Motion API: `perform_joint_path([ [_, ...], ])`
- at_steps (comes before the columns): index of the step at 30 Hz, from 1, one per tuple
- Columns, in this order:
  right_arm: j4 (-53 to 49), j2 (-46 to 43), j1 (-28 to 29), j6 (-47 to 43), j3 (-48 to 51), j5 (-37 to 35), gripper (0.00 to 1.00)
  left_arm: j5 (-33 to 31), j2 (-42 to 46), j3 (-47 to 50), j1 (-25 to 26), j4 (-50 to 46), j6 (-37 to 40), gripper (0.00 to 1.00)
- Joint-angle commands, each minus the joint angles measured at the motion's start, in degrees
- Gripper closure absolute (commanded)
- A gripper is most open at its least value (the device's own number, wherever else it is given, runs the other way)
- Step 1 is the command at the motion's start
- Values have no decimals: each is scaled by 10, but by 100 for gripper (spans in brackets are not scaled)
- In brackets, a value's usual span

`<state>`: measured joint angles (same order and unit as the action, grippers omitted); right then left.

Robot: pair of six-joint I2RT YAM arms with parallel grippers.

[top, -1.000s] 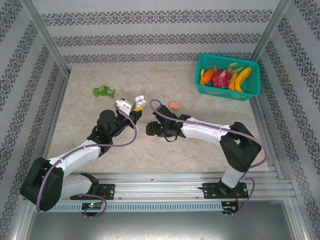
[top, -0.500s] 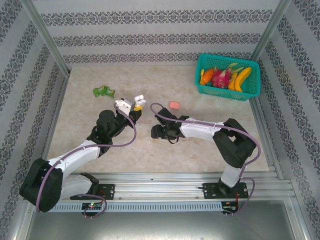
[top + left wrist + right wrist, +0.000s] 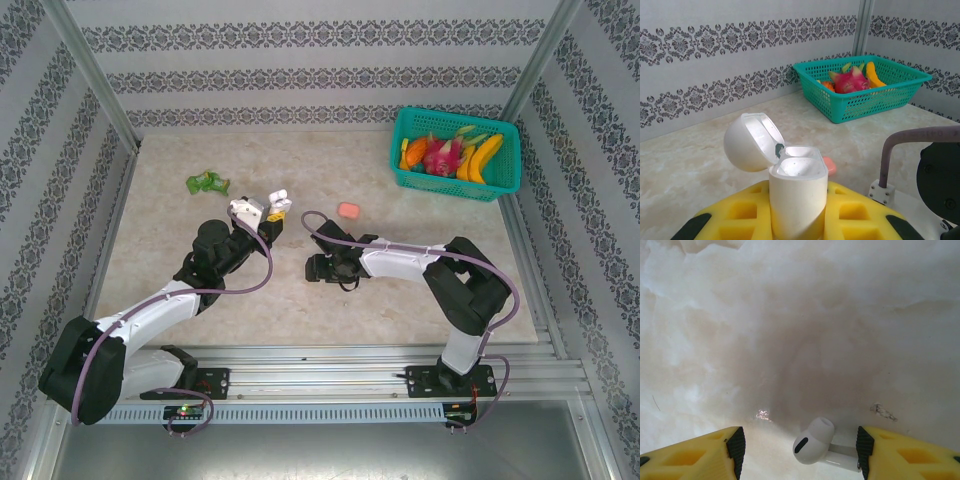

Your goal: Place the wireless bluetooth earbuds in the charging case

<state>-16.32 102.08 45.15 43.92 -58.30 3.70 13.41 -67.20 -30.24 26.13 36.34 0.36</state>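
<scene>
My left gripper (image 3: 798, 222) is shut on a white charging case (image 3: 799, 192), held upright with its lid (image 3: 746, 142) hinged open to the left; both sockets look empty. From above, that gripper (image 3: 268, 212) holds the case (image 3: 279, 198) over the table's middle. My right gripper (image 3: 317, 268) points down at the table just right of it. In its wrist view the right gripper (image 3: 800, 449) is open around one white earbud (image 3: 813, 442), which lies on the tabletop with its stem touching the right pad (image 3: 863, 447). The other earbuds are out of view.
A pink case (image 3: 348, 210) lies behind the right gripper, also seen as a pink case (image 3: 829, 165) past the white one. A teal basket (image 3: 500, 180) of fruit stands at the back right. A small green object (image 3: 207, 183) lies at the back left.
The right gripper has shifted a little right and toward the near edge, lowering over the table. The left arm and its case have stayed put.
</scene>
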Motion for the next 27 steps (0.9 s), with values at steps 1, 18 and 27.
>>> perform_joint_path([
  [1, -6, 0, 13, -1, 10, 2, 38, 1, 7, -15, -5, -1, -7, 100],
  [18, -16, -19, 36, 16, 5, 16, 38, 0, 6, -14, -5, 1, -8, 100],
  [27, -91, -43, 33, -7, -28, -68, 37, -1, 12, -13, -5, 3, -5, 100],
])
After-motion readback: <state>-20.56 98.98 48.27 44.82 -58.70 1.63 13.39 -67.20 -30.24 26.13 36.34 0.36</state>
